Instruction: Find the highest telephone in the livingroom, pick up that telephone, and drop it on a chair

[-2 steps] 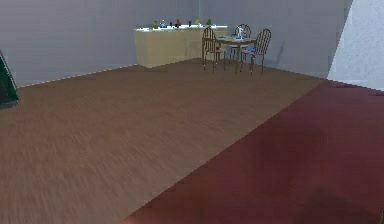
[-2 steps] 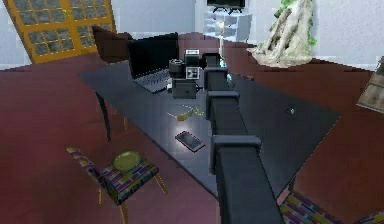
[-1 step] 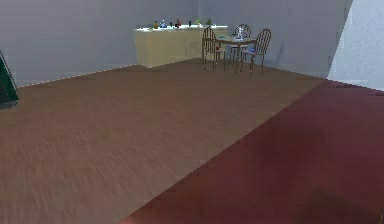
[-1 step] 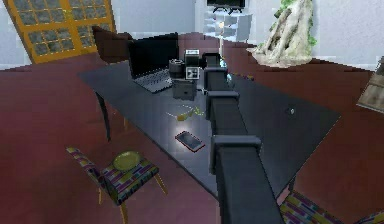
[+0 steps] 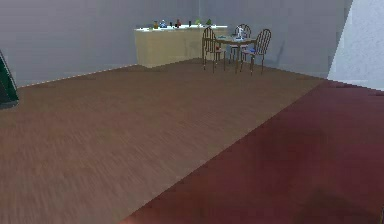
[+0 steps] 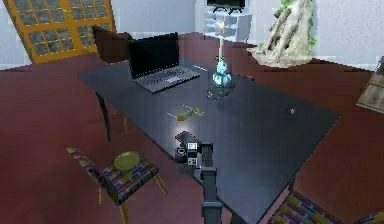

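Note:
The arm's dark bar (image 6: 210,190) rises over the near edge of a long dark table (image 6: 270,140) in the arm side view. The gripper (image 6: 184,140) sits at its far end, over the tabletop; its tip is hard to make out, so I cannot tell whether it holds anything. A chair with a plaid seat (image 6: 115,178) stands at the table's near left corner, with a flat olive round thing (image 6: 126,160) on the seat. A second plaid seat (image 6: 305,210) peeks in at the bottom right. No shape here reads clearly as a telephone.
On the table stand a laptop with its lid up (image 6: 158,60), a blue vase-like piece (image 6: 220,75) and small thin yellowish bits (image 6: 185,110). A dark chair (image 6: 110,42) stands behind the table. In the forward view, wood floor (image 5: 120,130) leads to a cream counter (image 5: 165,45) and a round table with chairs (image 5: 236,45).

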You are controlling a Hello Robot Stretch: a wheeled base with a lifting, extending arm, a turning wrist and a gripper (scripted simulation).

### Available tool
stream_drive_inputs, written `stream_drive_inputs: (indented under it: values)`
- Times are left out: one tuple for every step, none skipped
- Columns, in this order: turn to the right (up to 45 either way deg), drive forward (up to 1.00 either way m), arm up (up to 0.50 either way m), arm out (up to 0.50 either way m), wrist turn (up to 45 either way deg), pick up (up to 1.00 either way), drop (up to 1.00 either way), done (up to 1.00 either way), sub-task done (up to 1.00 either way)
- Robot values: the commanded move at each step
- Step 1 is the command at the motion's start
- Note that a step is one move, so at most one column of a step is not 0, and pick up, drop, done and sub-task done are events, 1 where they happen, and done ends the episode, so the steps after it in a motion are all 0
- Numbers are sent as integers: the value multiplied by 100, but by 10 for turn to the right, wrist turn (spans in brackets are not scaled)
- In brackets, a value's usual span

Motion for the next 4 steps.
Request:
stream_drive_inputs:
  values:
    - [0,0,0,0,0,100,0,0,0]
    - [0,0,10,0,0,0,0,0,0]
    - [0,0,22,0,0,0,0,0,0]
    - [0,0,0,0,-450,0,0,0,0]
